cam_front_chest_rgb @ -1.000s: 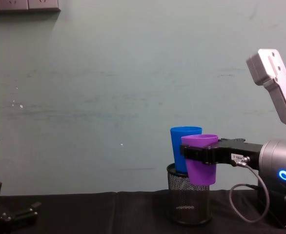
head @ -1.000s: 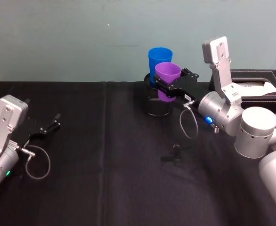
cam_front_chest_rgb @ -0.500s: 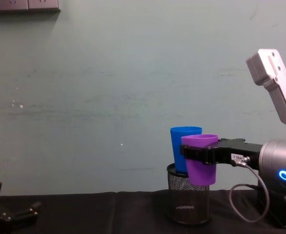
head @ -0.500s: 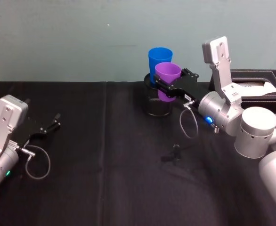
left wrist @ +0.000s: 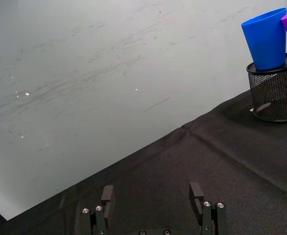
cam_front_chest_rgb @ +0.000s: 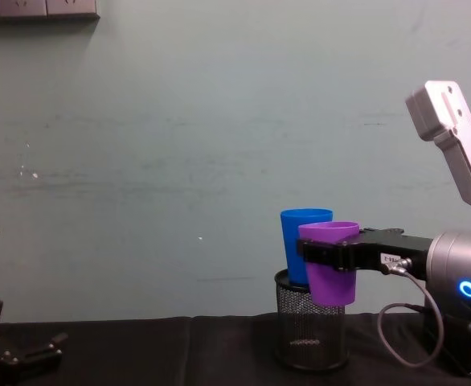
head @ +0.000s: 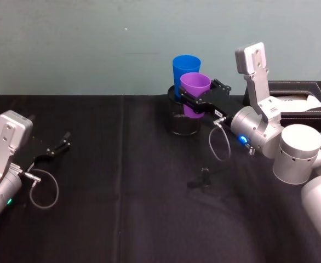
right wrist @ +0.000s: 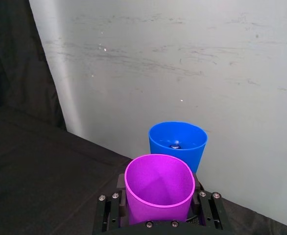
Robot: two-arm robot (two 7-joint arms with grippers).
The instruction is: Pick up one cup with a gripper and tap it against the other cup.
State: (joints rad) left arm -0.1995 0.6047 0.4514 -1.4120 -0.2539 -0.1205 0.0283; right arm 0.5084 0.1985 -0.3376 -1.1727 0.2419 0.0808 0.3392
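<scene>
The purple cup (head: 195, 87) is clamped in the right claw (head: 198, 101) above the mesh holder (head: 182, 126), just before the blue cup (head: 185, 67) seated in it. The left claw (head: 56, 149) is spread wide, low over the desk (head: 122, 208).

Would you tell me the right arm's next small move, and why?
Probably ease the purple cup forward against the blue cup. The right gripper holds it upright just before that cup, which stands in the mesh holder; contact isn't evident. The left gripper is parked, open.
</scene>
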